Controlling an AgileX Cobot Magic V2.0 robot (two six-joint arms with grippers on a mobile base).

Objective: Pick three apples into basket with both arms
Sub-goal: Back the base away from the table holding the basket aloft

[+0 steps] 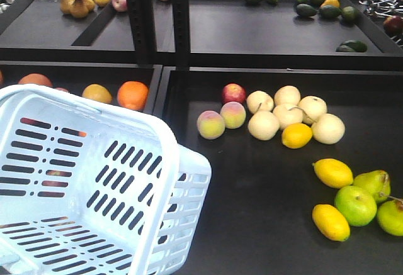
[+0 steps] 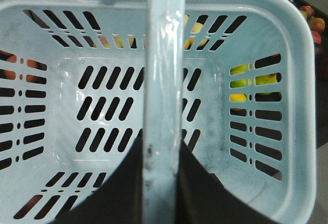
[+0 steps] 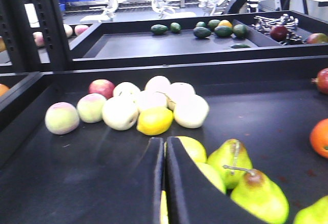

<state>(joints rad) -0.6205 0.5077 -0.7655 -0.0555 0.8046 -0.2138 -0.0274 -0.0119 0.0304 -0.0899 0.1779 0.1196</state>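
Note:
The pale blue-white basket hangs tilted at the lower left, its open mouth facing the camera. From the left wrist I look straight down into the basket and it holds no fruit. My left gripper is shut on the basket's handle, which runs up the middle of that view. One dark maroon apple lies in the far right tray; the right wrist view also shows this apple. My right gripper is shut on nothing, low over the black tray beside the lemons and green pears. Neither arm shows in the front view.
In the near tray lie peaches, a pink-red apple, pale pears, lemons, green pears and a green apple. Oranges sit behind the basket. Avocados and brown pears fill the far trays. A black post divides them.

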